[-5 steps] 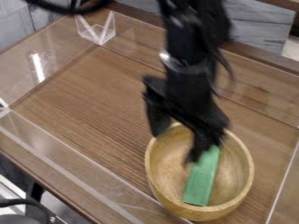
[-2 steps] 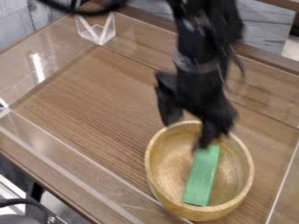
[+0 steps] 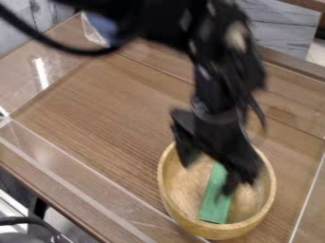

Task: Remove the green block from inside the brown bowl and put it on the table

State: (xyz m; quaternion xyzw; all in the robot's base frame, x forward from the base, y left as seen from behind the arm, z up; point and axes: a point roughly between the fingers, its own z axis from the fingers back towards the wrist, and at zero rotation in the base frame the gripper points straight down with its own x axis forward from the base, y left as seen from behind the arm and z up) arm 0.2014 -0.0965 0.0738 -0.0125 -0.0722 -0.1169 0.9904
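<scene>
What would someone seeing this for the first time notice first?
Probably the big dark gripper, blurred and coming in from the top, reaching down over the bowl. Next, the round light-brown bowl itself, low and right of centre on the wood-grain table. Then the bright green block inside the bowl, partly hidden by the gripper.

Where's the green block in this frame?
The green block lies inside the brown wooden bowl, at the lower right of the camera view, partly hidden by the gripper's fingers.
</scene>
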